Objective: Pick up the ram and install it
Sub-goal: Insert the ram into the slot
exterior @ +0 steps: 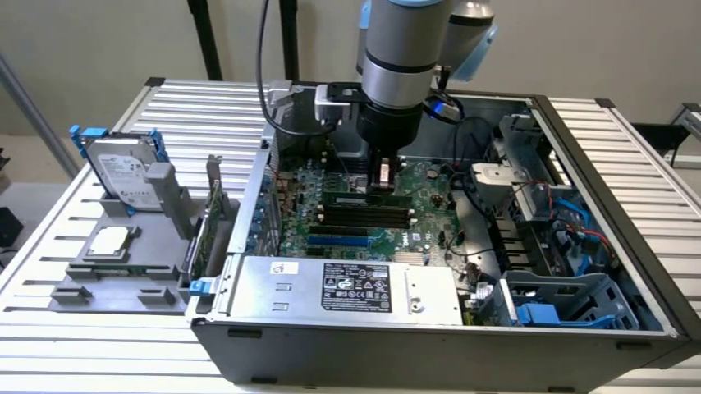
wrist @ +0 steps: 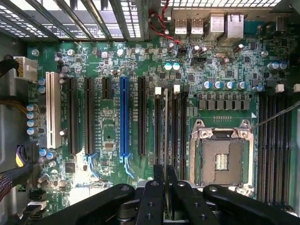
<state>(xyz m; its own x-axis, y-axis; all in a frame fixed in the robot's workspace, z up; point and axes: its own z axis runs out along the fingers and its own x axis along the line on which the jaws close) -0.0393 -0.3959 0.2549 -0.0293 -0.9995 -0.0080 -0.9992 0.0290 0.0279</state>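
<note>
The gripper [exterior: 385, 182] hangs inside the open case [exterior: 613, 328], fingers pinched on the ram [exterior: 369, 199], a thin green stick with dark chips held on edge directly below the fingertips and right over the motherboard [exterior: 328, 238]. In the wrist view the ram [wrist: 165, 136] appears edge-on as a narrow line extending from between the black fingers [wrist: 153, 197], its long axis parallel to the black slots [wrist: 157, 126] and lying along one of them; whether it is seated cannot be told.
</note>
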